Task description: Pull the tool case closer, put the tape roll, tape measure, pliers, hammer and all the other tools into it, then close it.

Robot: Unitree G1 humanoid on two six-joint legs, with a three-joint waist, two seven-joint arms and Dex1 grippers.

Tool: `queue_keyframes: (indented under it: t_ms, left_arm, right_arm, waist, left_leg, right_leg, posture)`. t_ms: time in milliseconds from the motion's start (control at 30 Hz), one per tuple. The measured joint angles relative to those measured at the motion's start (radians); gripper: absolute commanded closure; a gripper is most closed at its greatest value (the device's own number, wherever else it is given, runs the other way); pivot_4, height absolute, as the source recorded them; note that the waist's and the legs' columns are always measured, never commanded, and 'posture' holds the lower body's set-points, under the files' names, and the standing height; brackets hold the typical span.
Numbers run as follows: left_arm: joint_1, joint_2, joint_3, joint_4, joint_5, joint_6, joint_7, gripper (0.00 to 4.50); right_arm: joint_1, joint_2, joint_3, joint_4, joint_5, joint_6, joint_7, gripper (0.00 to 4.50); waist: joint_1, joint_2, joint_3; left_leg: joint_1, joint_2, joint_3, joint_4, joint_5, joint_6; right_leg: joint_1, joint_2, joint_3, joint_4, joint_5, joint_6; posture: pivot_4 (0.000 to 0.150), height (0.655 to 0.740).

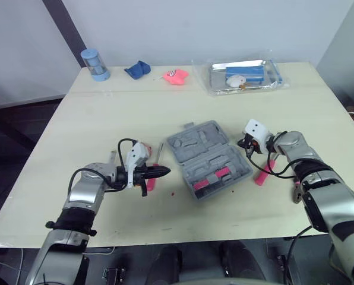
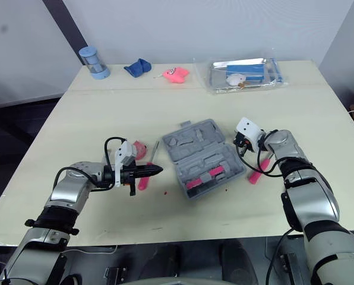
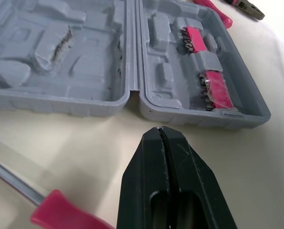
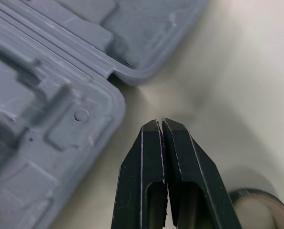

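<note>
Now: open case lies between two clenched, empty grippers

Right now the tool case (image 1: pixel 208 159) sits near the middle of the counter (image 1: pixel 106 119). It is already spread open, with the empty moulded half on the far side and the half holding pink bits on the near side. Its hinge line runs roughly left to right, and each arm faces one end of it.

The left gripper (image 1: pixel 164 172) has its fingers pressed together around nothing, and it points straight at the hinge notch with a strip of bare counter between. The right gripper (image 4: pixel 161 121) is likewise clenched and empty, just beside the notch at the case's opposite edge. It looks slightly the nearer of the two.

A pink-handled screwdriver (image 3: pixel 56 217) lies by the left gripper, and another pink-handled tool (image 1: pixel 262 175) lies to the right of the case, near the right arm. What looks like the pliers (image 3: pixel 249 8) lies just beyond that tool.

Pulling the case closer would mean dragging it toward the robot, across the hinge line. My judgement is that either arm must first part its fingers or hook an edge, and no tool is loaded yet.
</note>
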Motion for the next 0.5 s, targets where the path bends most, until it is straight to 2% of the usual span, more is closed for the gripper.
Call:
queue_keyframes:
  t_ms: [500]
  left_arm:
    - [0.013, 0.000, 0.001, 0.001, 0.012, -0.010, 0.028, 4.50]
  right_arm:
    - [-0.018, 0.038, -0.002, 0.032, -0.021, -0.031, 0.006, 4.39]
  waist:
    - [-0.003, 0.000, 0.000]
  left_leg:
    - [0.000, 0.000, 0.000, 0.000, 0.000, 0.000]
  right_leg:
    - [0.000, 0.000, 0.000, 0.000, 0.000, 0.000]
  posture:
    - [0.150, 0.7400]
